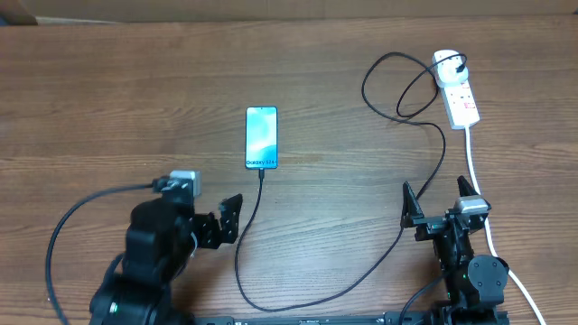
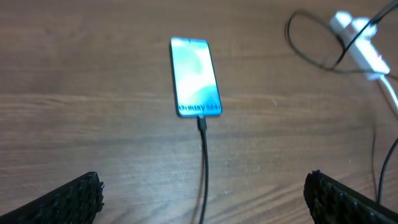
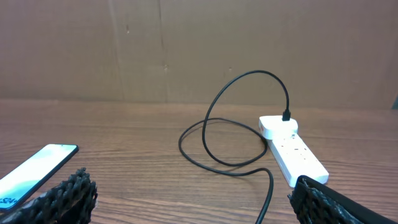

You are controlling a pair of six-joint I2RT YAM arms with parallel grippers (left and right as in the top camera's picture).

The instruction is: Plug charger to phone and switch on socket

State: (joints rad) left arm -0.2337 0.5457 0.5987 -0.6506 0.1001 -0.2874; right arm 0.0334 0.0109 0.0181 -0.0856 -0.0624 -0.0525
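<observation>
Switch-on next: charger apparently seated in phone, straight ahead of left claw. Reach right claw, gaping like left, forward-right to socket; close fingers first, press switch squarely.

The phone lies on the table. The charger joins the phone's near edge, runs nearer, then curves right and back to the socket, which lies far right of the phone, slightly behind it
</observation>
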